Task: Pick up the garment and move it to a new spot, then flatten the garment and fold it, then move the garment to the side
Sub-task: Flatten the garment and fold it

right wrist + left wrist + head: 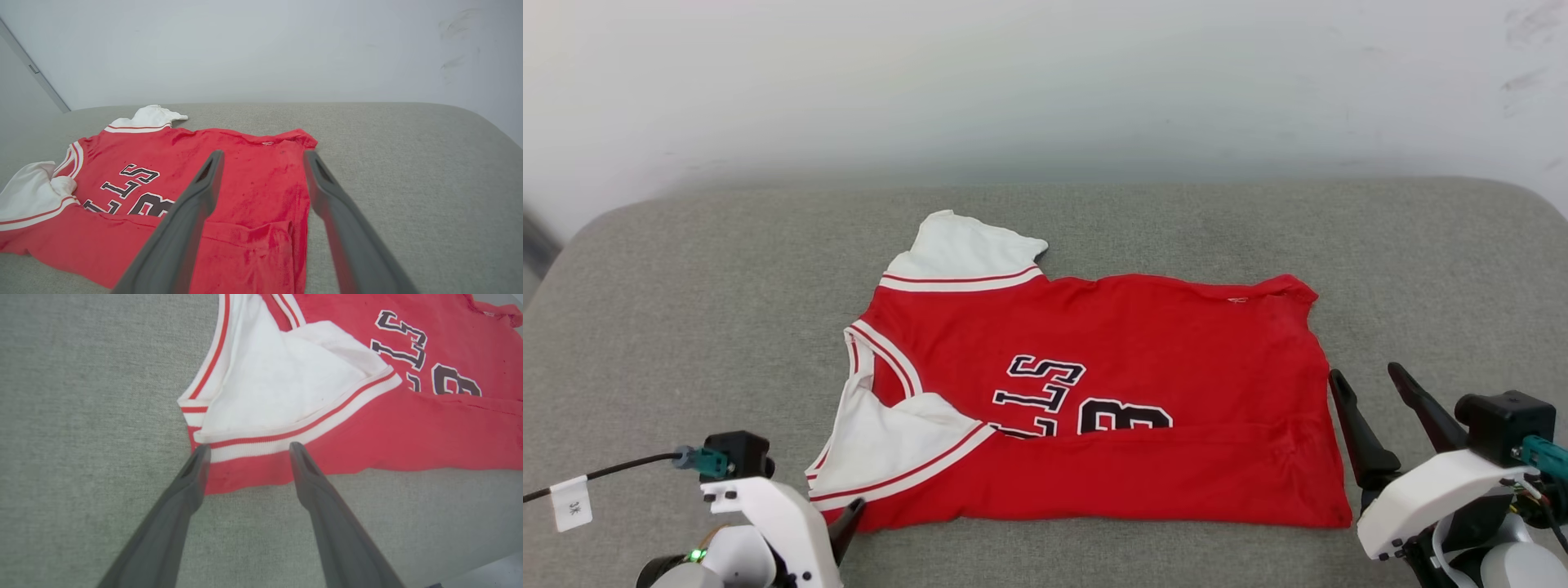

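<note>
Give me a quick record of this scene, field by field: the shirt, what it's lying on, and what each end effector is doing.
shirt: red, lying flat, near edge folded up over the lower part of the dark lettering
far sleeve: white, pokes out past the shirt's far edge
near sleeve: white, folded onto the red front
surface: grey fabric cushion
left end effector: open, fingertips at the shirt's near left corner
right end effector: open, beside the shirt's right edge, holding nothing
background: pale wall

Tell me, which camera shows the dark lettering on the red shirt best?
The head view: the lettering sits mid-picture on the garment, seen from above, though a fold covers its near edge. The left wrist view catches it slanted near the top right corner; the right wrist view shows it low and foreshortened.
</note>
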Robot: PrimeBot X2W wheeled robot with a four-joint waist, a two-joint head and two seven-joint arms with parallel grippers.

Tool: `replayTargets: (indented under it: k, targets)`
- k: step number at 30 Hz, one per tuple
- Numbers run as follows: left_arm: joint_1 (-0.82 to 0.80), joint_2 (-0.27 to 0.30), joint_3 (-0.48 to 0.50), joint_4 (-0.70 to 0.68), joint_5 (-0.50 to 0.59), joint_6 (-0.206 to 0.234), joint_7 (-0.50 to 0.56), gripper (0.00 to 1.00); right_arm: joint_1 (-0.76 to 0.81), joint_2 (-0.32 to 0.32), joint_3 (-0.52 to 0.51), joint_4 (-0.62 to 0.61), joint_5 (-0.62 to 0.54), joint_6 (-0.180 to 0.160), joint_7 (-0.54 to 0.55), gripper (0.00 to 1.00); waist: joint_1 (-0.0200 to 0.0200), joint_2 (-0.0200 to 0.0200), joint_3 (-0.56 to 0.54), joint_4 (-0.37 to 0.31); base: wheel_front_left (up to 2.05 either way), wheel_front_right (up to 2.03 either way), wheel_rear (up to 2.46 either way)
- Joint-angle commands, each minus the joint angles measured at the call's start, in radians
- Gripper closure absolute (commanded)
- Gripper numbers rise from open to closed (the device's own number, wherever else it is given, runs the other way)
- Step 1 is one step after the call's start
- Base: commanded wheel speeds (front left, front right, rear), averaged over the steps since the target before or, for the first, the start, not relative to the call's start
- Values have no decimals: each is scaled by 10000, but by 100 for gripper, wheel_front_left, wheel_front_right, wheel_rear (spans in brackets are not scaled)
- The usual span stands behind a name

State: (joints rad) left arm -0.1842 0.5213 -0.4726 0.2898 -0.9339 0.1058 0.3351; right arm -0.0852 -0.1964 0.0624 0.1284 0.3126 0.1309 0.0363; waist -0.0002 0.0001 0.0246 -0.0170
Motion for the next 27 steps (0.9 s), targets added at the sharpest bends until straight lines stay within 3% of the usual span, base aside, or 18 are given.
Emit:
replayTargets:
  k: [1,8,14,15,19,27]
  targets:
    - [127,152,0,-153,-105,76,265,0,126,32,-44,-155,-103,-3,-41,0,2,-1,33,-59,0,0,0]
    - [120,631,110,-489,-510,470,1412,0,385,440,-275,-887,-447,-3,21,0,2,-1,726,-389,0,0,0]
    - [-269,522,-22,16,-931,258,2216,0,300,664,-487,-1106,-513,-3,131,0,2,-1,1406,-634,0,0,0]
    - [-248,414,-92,167,-1083,196,2427,4,291,682,-507,-1102,-471,-3,162,0,2,-1,1449,-666,0,0,0]
    - [-54,-76,-363,560,-1491,-95,2870,100,355,633,-582,-1071,-143,-3,503,0,2,-1,1472,-744,0,0,0]
    - [35,-23,-133,279,-1079,-270,1670,100,586,255,-1142,-645,688,-2,3061,0,2,-1,1049,-511,0,0,0]
